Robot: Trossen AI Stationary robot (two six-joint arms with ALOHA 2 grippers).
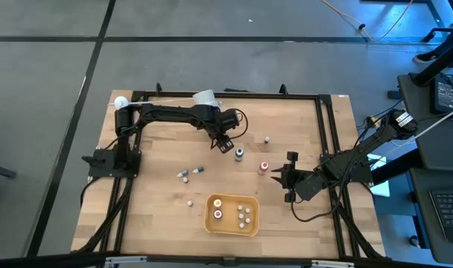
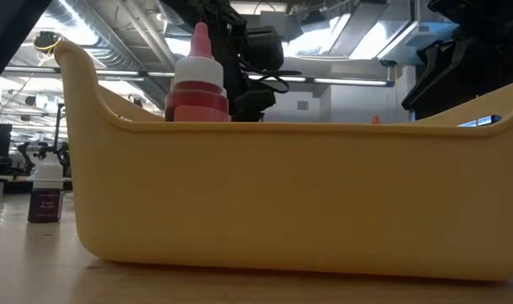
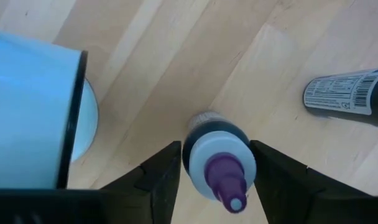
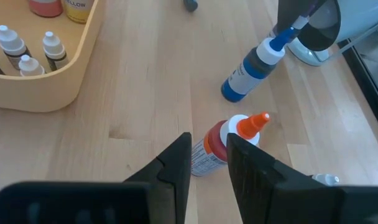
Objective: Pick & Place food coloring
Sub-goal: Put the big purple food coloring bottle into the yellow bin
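Approx. seven bottles already in the yellow tray [image 1: 211, 223], several left out on the table [image 1: 159, 201]. Left gripper [image 3: 218, 177] sits open either side of a purple-cap bottle [image 3: 219, 165] mid-table, not yet squeezed. Right gripper [image 4: 207, 155] hangs narrow just short of the orange-cap bottle [image 4: 229, 142], holding nothing.

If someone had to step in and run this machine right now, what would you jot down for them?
Left gripper: open around an upright purple-capped bottle mid-table, not yet closed.
Right gripper: open, close to the orange-capped bottle, not gripping.
Done: several bottles already stand in the yellow tray.
Left: purple, orange, a blue-capped bottle and others loose on the table.
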